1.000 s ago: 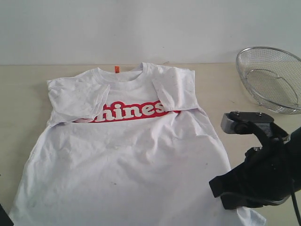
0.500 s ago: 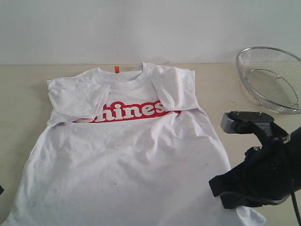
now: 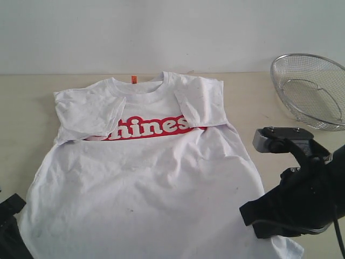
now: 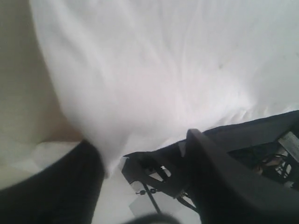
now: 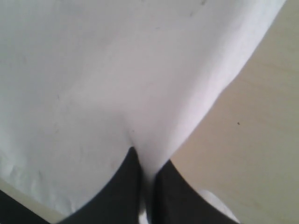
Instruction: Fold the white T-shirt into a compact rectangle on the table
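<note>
The white T-shirt (image 3: pixel 145 178) lies face up on the table (image 3: pixel 21 113), both sleeves folded in over the red lettering and its hem toward the front edge. My left gripper (image 3: pixel 11 226) is at the shirt's near left corner. In the left wrist view the left gripper (image 4: pixel 140 140) stands open, and the shirt's edge (image 4: pixel 140 70) reaches down between its fingers, close to one finger (image 4: pixel 56 186). My right gripper (image 5: pixel 147 158) is shut on a pinch of the shirt's cloth (image 5: pixel 93 70) near its right edge. In the exterior view those jaws show at the lower right.
A round wire-mesh basket (image 3: pixel 312 89) stands at the back right of the table. Bare tabletop (image 5: pixel 252 140) lies right of the shirt and along its left side. A pale wall (image 3: pixel 161 32) runs behind the table.
My left gripper has come up into the exterior view at the shirt's near left corner. The right arm and the shirt's upper part have not moved.
</note>
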`<state>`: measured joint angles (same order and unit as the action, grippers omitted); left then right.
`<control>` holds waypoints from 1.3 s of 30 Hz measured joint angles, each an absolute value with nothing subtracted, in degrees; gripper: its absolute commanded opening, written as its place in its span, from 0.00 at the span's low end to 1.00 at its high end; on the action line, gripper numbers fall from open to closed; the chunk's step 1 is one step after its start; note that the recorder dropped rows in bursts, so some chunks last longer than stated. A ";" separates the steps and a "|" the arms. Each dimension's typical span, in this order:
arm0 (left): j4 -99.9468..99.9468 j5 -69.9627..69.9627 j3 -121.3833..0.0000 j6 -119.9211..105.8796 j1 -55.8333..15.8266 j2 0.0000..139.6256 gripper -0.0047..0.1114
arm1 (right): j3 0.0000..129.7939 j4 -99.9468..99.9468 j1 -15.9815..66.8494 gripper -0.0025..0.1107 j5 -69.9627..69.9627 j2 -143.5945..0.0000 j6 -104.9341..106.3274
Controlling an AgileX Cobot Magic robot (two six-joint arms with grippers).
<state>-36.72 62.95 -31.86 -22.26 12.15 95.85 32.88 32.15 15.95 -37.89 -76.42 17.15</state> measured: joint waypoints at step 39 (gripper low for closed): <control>-55.39 58.17 -31.86 -39.51 12.15 108.99 0.08 | 32.88 32.50 15.95 0.02 -37.19 -76.42 18.14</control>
